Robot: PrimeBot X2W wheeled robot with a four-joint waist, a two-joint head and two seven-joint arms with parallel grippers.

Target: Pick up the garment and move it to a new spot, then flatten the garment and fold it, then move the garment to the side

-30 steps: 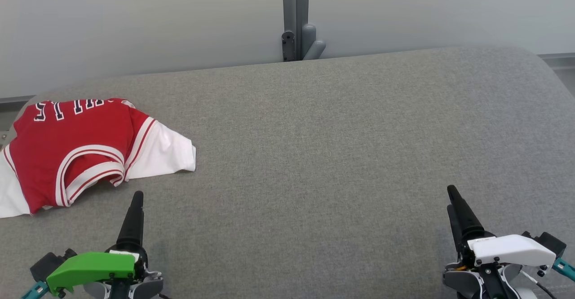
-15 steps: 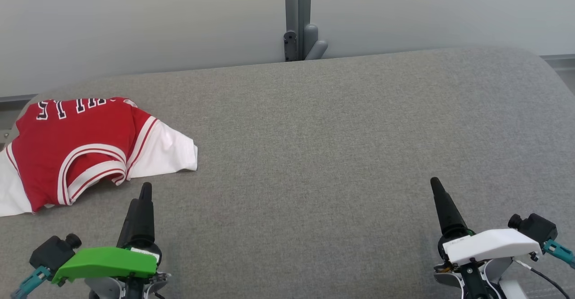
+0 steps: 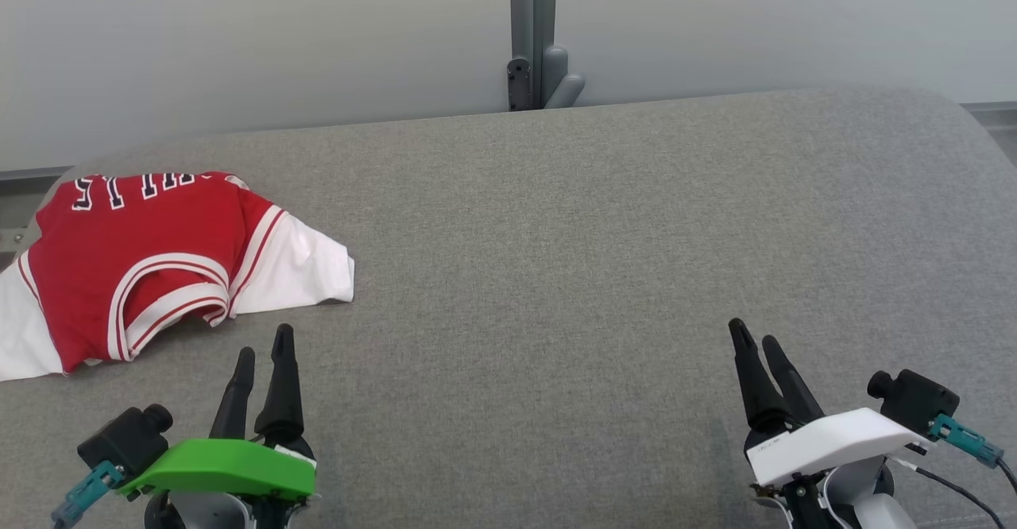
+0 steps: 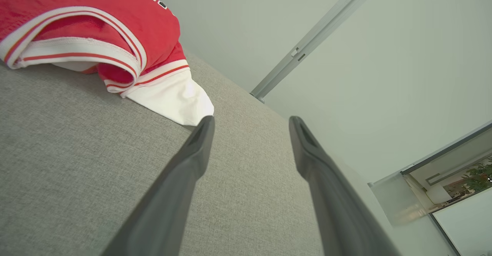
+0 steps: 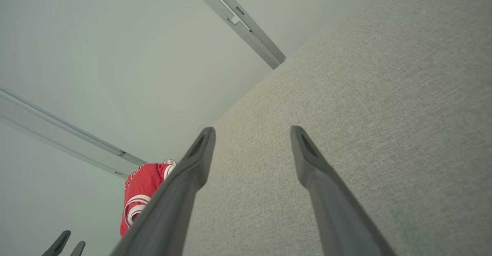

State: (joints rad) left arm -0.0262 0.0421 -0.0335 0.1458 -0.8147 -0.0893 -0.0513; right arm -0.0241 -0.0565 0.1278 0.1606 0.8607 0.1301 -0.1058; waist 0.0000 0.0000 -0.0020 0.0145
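The garment point(image 3: 135, 259), a red jersey with white sleeves, white-and-red trim and dark lettering, lies folded at the far left of the grey fabric surface point(image 3: 556, 235). The left wrist view has it at the upper left point(image 4: 88, 29), and it is small and distant in the right wrist view point(image 5: 142, 194). My left gripper point(image 3: 264, 343) stands open at the lower left, just in front of the garment's collar, touching nothing point(image 4: 251, 119). At the lower right, far from the garment, my right gripper point(image 3: 753, 335) is open and empty point(image 5: 253, 129).
A pale wall with a grey vertical post and bracket point(image 3: 534, 44) runs behind the surface's far edge. The surface's rounded right corner point(image 3: 953, 124) drops off toward the floor. The left gripper's fingertips point(image 5: 63, 244) appear at the right wrist view's lower left.
Both grippers have turned about their wrists, so two fingers of each now show side by side. The left has drawn slightly closer to the garment and the right has shifted left. The head camera has shifted a little.
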